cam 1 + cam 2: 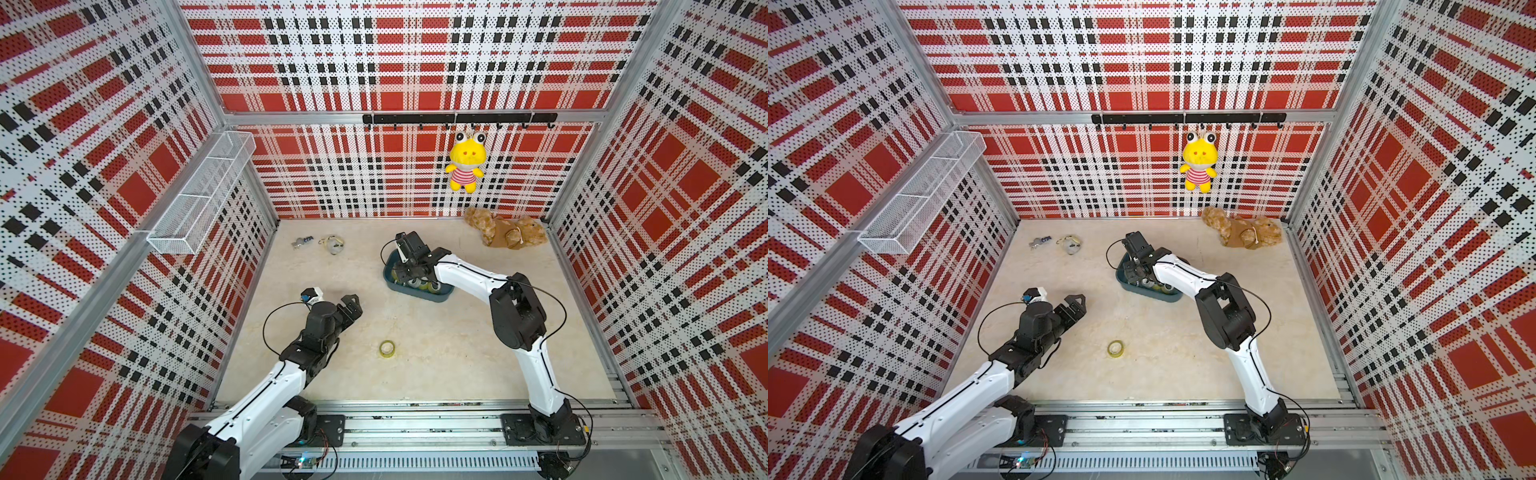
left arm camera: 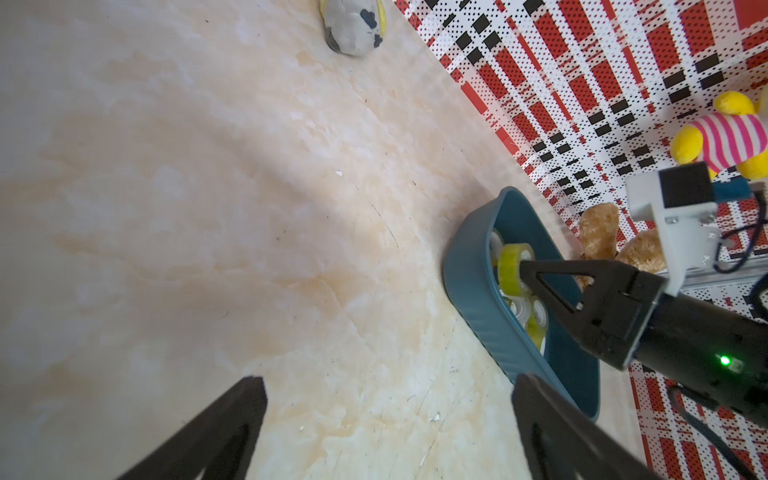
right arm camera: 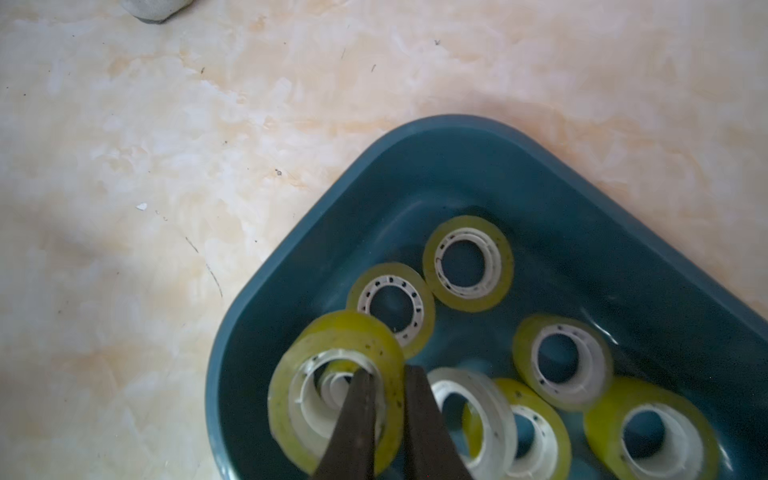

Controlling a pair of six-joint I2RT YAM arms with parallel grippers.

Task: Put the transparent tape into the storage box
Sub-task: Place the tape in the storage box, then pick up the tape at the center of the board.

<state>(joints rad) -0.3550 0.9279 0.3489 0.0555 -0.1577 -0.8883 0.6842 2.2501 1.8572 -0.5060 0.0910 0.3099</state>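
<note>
Loose roll (image 1: 387,348) lies flat on the desk (image 1: 436,332), nearest the front rail, between the two arms and well apart from the box

Left gripper (image 1: 352,305) just beyond it, hovering over bare desk; jaws wide apart, nothing between them

Farther back: box (image 1: 419,296), with several rolls (image 3: 467,264) already lying in it. Right gripper (image 3: 387,372) is down over the box's end, clamped on the held roll (image 3: 349,332): one finger through the core, the other outside, pinching the wall. Held roll hangs tilted inside the rim line, above the others; cannot tell if it touches any of them

Step in hand, as I read it: release. Carry looks done, and the roll is over the box, not the desk

Next move calls for parting the jaws enough to let the wall go, then lifting straight out so the inner finger clears the core without dragging the roll back over the rim. Loose roll not yet fetched; either arm looks free for it afterwards

Far end: grey toy (image 1: 333,245), brown plush (image 1: 505,232) on the desk, yellow plush (image 1: 465,162) hung on the back wall; none in the way
</note>
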